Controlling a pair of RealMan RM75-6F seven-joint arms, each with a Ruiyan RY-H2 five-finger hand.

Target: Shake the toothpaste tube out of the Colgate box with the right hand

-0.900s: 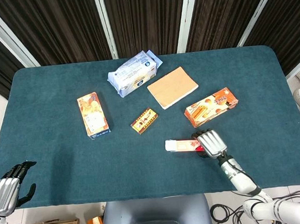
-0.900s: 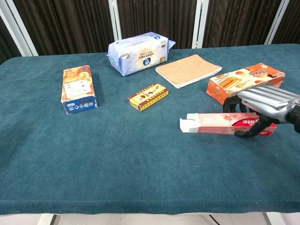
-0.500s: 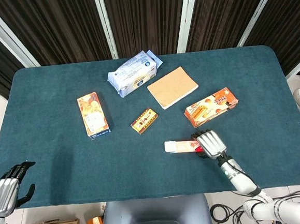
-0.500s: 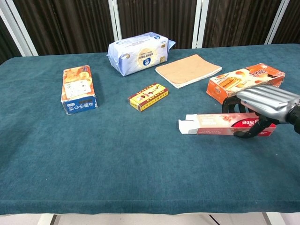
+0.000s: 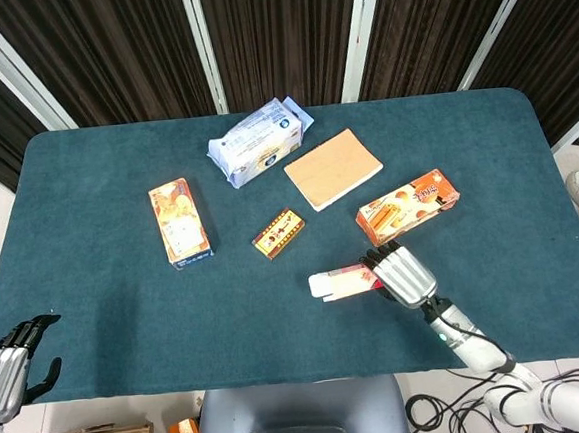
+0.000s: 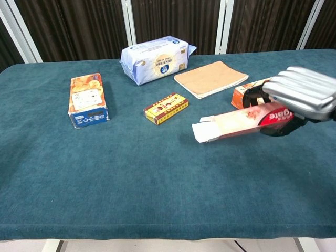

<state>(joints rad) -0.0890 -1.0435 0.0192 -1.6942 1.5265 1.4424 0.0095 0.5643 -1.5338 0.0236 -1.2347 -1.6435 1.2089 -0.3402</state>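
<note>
My right hand (image 6: 300,100) grips the red end of the Colgate box (image 6: 233,122) and holds it up off the blue cloth. The box tilts down to the left, and its open flap end (image 6: 202,131) hangs lowest. In the head view the same box (image 5: 337,284) sticks out to the left of the right hand (image 5: 403,276). No toothpaste tube shows outside the box. My left hand (image 5: 3,371) hangs off the table's near left corner, its fingers curled in around nothing.
An orange biscuit box (image 6: 247,95) lies just behind the right hand. A small yellow box (image 6: 166,108), a tan notebook (image 6: 211,78), a white-blue tissue pack (image 6: 155,59) and an orange-blue box (image 6: 87,100) lie farther back and to the left.
The right hand has lifted the Colgate box off the cloth and tilted its open end down to the left. The left hand has stayed at about the same height.
</note>
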